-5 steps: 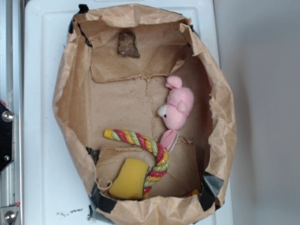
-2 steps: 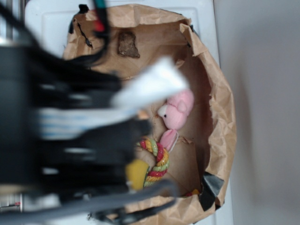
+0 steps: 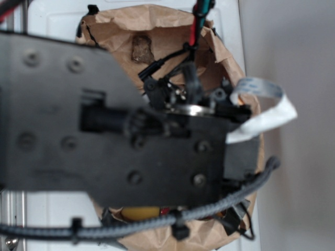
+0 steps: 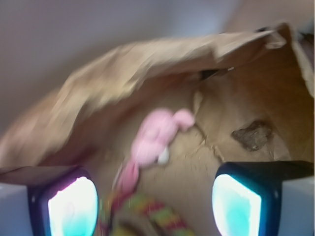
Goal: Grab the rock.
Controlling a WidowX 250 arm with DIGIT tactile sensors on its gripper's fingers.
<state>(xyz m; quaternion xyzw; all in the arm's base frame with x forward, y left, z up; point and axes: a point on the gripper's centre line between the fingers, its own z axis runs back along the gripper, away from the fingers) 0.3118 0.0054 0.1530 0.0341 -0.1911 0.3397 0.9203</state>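
The rock [image 3: 142, 48] — a rough, mottled grey-brown lump — is lying at the far end of the crumpled brown paper bag [image 3: 157, 21], clear of everything. The gripper [image 4: 155, 199] is hanging spread and empty above the bag floor, its two glowing pads [image 4: 73, 207] wide apart. A soft pink plush [image 4: 156, 135] and a striped braided rope [image 4: 162, 216] are lying between them — both blurred.

I read this as a robot lab test cell, not a home: a crumpled brown paper bag [image 3: 157, 26] patched with black tape sits on a white moulded plastic tabletop [image 3: 52, 26] beside a plain grey wall [image 3: 293, 52], with bare cables [image 3: 157, 222] and a flat ribbon cable [image 3: 264, 110] across my view
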